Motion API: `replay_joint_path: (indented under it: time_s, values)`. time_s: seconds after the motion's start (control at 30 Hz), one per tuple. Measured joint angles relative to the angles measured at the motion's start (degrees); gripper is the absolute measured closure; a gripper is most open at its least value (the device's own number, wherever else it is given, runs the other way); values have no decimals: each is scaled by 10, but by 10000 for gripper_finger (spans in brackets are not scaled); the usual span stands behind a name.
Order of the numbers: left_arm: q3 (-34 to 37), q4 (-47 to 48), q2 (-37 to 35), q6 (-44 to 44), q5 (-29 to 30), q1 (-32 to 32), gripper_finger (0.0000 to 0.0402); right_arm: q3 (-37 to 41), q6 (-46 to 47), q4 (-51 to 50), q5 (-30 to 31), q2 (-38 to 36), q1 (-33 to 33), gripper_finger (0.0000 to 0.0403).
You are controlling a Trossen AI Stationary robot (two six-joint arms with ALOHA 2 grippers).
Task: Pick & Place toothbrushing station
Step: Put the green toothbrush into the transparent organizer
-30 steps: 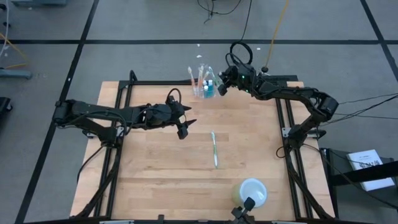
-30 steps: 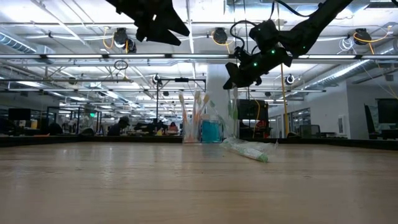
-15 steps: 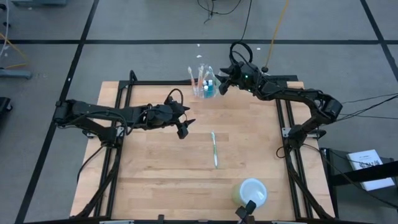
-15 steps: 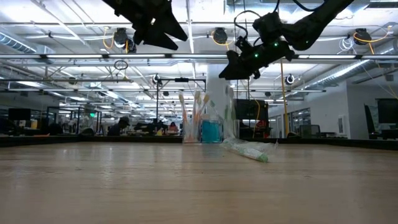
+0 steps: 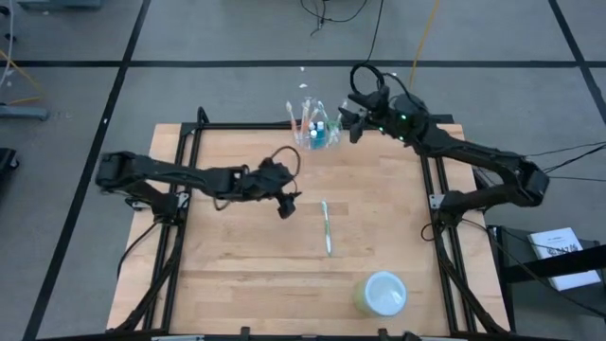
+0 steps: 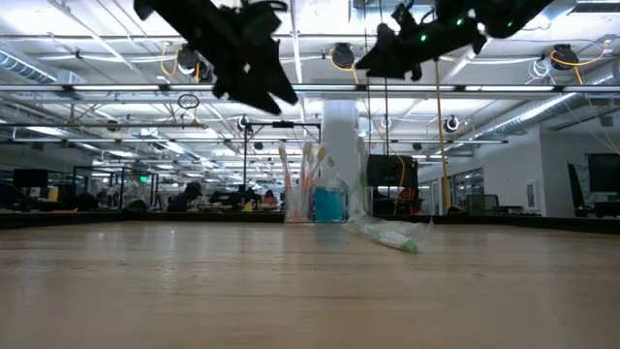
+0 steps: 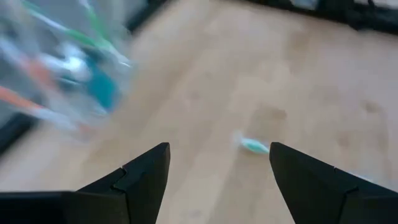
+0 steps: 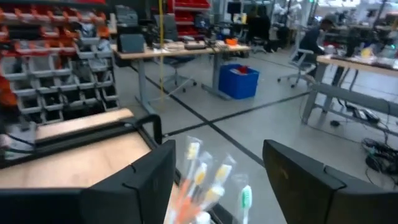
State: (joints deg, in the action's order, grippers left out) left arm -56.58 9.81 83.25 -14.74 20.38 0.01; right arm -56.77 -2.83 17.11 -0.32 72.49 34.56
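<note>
The toothbrushing station (image 5: pixel 313 130), a clear holder cup with several toothbrushes upright in it, stands on its base at the table's far edge; it also shows in the low view (image 6: pixel 316 199) and the right wrist view (image 8: pixel 206 182). A green-and-white toothbrush (image 5: pixel 327 227) lies flat on the table, nearer than the cup (image 6: pixel 387 236). My right gripper (image 5: pixel 348 119) hangs open, high and just right of the cup (image 8: pixel 217 168). My left gripper (image 5: pixel 287 205) is open above the table, left of the lying toothbrush, whose head (image 7: pixel 252 145) shows between its fingers, farther off.
A pale round tub with a white lid (image 5: pixel 383 293) stands near the table's front edge, right of centre. Black frame rails (image 5: pixel 431 180) run along the table's left and right sides. Bare wood (image 5: pixel 246 265) lies between the toothbrush and the left rail.
My right gripper has opened, risen and drawn back from the holder cup toward the table's right. My left gripper has sunk and moved a little toward the lying toothbrush. The cup and the toothbrush on the table have stayed put.
</note>
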Motion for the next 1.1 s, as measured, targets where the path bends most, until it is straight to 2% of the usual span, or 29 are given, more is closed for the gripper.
replay_joint_path:
  time_s: [0.23,0.47,0.53,0.63,0.73,0.93,1.1]
  values:
    - [0,-133,126,-46,-140,11,119,0,-27,-55,0,-61,-39,180]
    - [-9,-195,220,-132,-284,13,119,0,-42,-56,2,-60,-51,181]
    - [-21,-205,240,-134,-336,6,119,0,-40,-56,2,-57,-51,182]
    - [-56,-238,268,-114,-374,-7,119,0,-39,-59,2,-56,-51,181]
    - [-109,-210,304,-94,-398,-12,119,5,-34,-50,1,-56,-54,183]
    - [-201,-103,388,-131,-448,4,119,15,-25,-45,2,-56,-54,186]
    - [-228,-4,402,-137,-477,4,119,17,-25,-38,1,-57,-54,188]
